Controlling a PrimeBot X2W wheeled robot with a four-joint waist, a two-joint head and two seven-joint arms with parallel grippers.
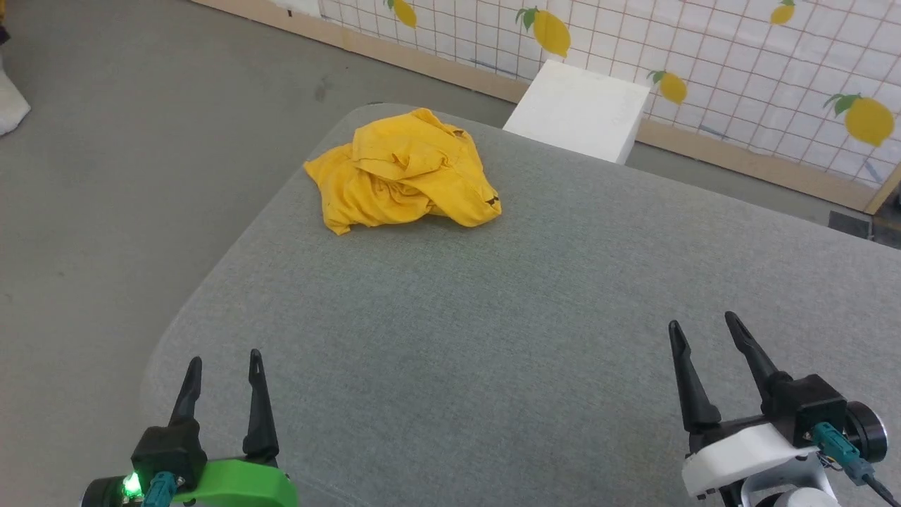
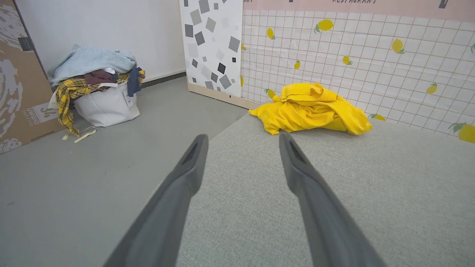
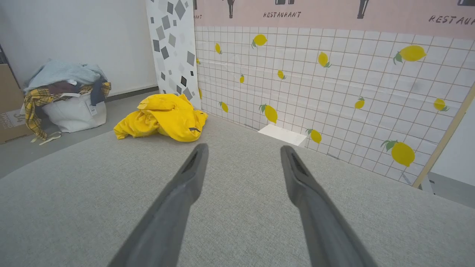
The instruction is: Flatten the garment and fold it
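Note:
The garment (image 1: 402, 171) is a mustard-yellow shirt lying in a crumpled heap near the far left corner of the grey padded table (image 1: 493, 317). A small black mark shows at its right edge; the print is hidden in the folds. The heap also shows ahead of the fingers in the left wrist view, the garment (image 2: 310, 109), and to the upper left in the right wrist view, the garment (image 3: 161, 118). My left gripper (image 1: 224, 360) stands open at the near left edge, far from the heap. My right gripper (image 1: 702, 320) stands open at the near right, nothing between its fingers.
A white block (image 1: 577, 109) stands beyond the table's far edge against a lemon-patterned tiled wall (image 1: 739, 63). A white bag piled with clothes (image 2: 98, 89) sits on the grey floor to the left, beside a cardboard box (image 2: 18, 85). The table's left edge curves off near my left gripper.

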